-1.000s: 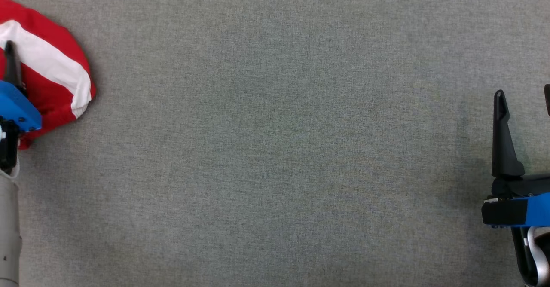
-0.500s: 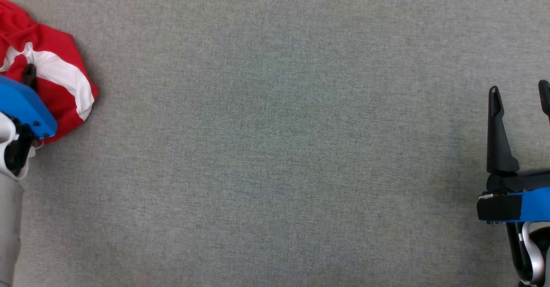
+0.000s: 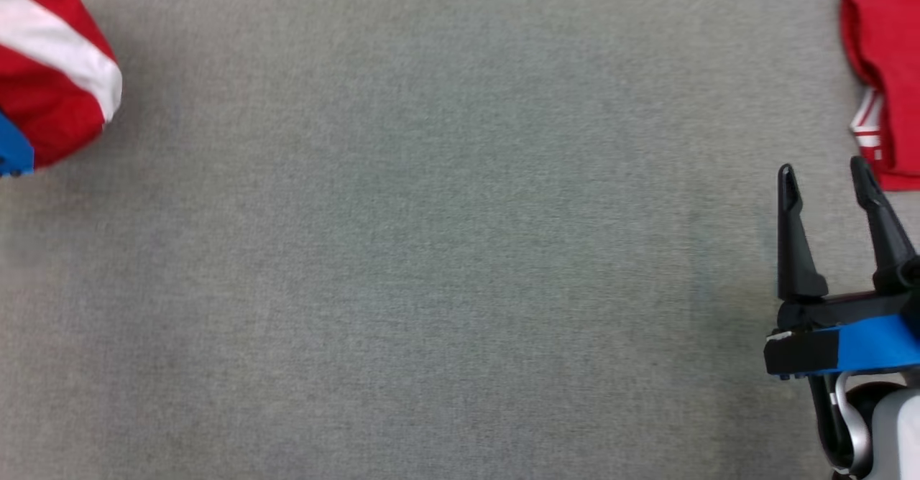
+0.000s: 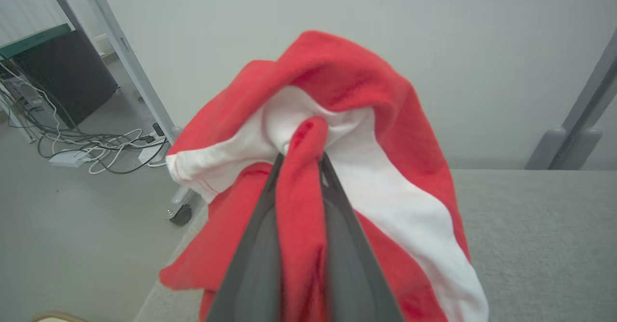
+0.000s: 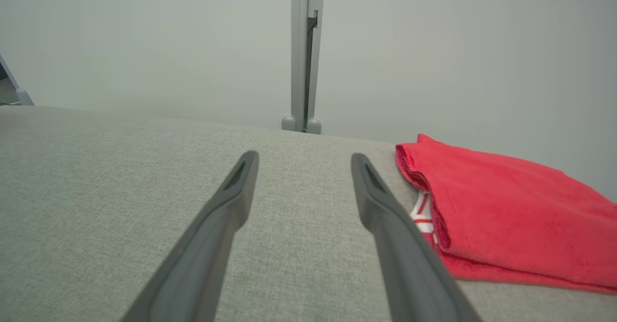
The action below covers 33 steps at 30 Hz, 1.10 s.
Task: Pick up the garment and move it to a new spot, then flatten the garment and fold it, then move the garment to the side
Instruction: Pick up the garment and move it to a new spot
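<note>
A second ago my left hand (image 4: 301,159) stood open over the garment (image 4: 366,90) as it lay spread at the left edge of the tabletop (image 3: 431,250). Half a second ago the fingers were coming together and the cloth was bunching between them. Now they are clamped on a fold of red fabric near the white band. The rest of the garment drapes down around the fingers in a loose bundle. From my left wrist it looks raised off the surface, hanging over the tabletop's left edge with the floor showing below it.

My right hand (image 3: 823,167) has not changed its state. Its fingers are apart and hold nothing, low over the right side of the tabletop.

My head has turned, so a folded red piece (image 3: 888,70) by the right edge has come into sight. I take that for the camera's shift, not a move of the cloth.

I judge the pick-up done and the carry to a new spot about to begin. The wide bare middle of the tabletop is the obvious place. One pinch on a bunched fold may slip, so I should carry it gently.
</note>
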Tool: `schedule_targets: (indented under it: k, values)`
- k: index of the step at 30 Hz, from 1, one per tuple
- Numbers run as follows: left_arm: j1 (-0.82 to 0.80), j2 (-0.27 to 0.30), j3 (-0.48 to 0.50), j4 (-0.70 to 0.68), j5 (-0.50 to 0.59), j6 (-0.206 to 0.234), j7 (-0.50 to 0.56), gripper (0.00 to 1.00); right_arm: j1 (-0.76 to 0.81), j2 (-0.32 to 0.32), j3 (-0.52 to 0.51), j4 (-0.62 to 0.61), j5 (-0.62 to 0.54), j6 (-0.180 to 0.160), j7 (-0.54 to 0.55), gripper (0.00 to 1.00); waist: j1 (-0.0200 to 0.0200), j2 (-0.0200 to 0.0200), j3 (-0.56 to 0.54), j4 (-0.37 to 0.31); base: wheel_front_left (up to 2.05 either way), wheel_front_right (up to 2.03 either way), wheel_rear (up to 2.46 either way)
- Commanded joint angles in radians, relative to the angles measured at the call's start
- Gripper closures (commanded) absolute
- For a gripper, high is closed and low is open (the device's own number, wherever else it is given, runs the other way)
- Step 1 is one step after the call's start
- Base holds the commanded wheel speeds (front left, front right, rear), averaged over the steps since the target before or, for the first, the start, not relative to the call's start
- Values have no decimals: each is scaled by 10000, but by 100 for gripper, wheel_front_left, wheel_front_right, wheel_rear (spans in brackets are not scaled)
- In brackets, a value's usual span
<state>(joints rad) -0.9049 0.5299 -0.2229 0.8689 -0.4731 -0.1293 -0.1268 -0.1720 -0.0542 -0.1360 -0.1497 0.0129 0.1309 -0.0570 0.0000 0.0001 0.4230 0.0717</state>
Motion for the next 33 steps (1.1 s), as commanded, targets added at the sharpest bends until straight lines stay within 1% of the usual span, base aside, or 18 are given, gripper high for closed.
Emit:
schedule_targets:
  k: [1, 4, 7, 11, 17, 19, 20, 26, 29, 30, 33]
  values:
    - [-294, 9, -136, -242, 152, -19, -246, 100, -35, 30, 46, 211, 106, -3, -145, 0, 0, -1, -432, -380, 0, 0, 0]
    - [-540, 6, -371, -712, 399, 0, -529, 100, 13, 37, 166, 563, 321, -3, -348, 0, 0, -1, -743, -673, 0, 0, 0]
    - [-745, -97, -610, -1319, 593, 42, -569, 100, 23, 37, 309, 903, 625, -3, -559, 0, 0, -1, -982, -995, 0, 0, 0]
    - [-951, -342, -991, -2276, 840, 98, -344, 100, -7, 37, 611, 1358, 950, -3, -825, 0, 0, -1, -1254, -1446, 0, 0, 0]
    - [-1112, -899, -1753, -4104, 1204, 163, 156, 100, -109, 36, 914, 1990, 1351, -1, -1219, 0, 0, -1, -1490, -2076, 0, 0, 0]
    - [-1054, -1059, -1972, -4589, 1243, 149, 274, 100, -155, 38, 1057, 2189, 1492, -1, -1327, 0, 0, -1, -1554, -2289, 0, 0, 0]
    - [-1054, -1059, -1972, -4589, 1243, 149, 274, 100, -155, 38, 1057, 2189, 1492, -1, -1327, 0, 0, -1, -1554, -2289, 0, 0, 0]
    - [-232, -1459, -2645, -5509, 1263, 165, 604, 100, -278, 35, 1515, 2708, 1878, -1, -1645, 0, 0, -1, -1739, -2861, 0, 0, 0]
    - [390, -1650, -2975, -5779, 1245, 221, 668, 100, -232, 32, 1521, 2859, 1936, -1, -1753, 0, 0, -1, -1789, -2961, 0, 0, 0]
    - [870, -1754, -3159, -5903, 1193, 273, 635, 100, -222, 36, 1523, 2928, 1944, -1, -1788, 0, 0, -1, -1818, -2989, 0, 0, 0]
    - [1321, -1878, -3322, -5965, 1135, 346, 571, 100, -230, 34, 1490, 3001, 1934, -1, -1831, 0, 0, -1, -1824, -2984, 0, 0, 0]
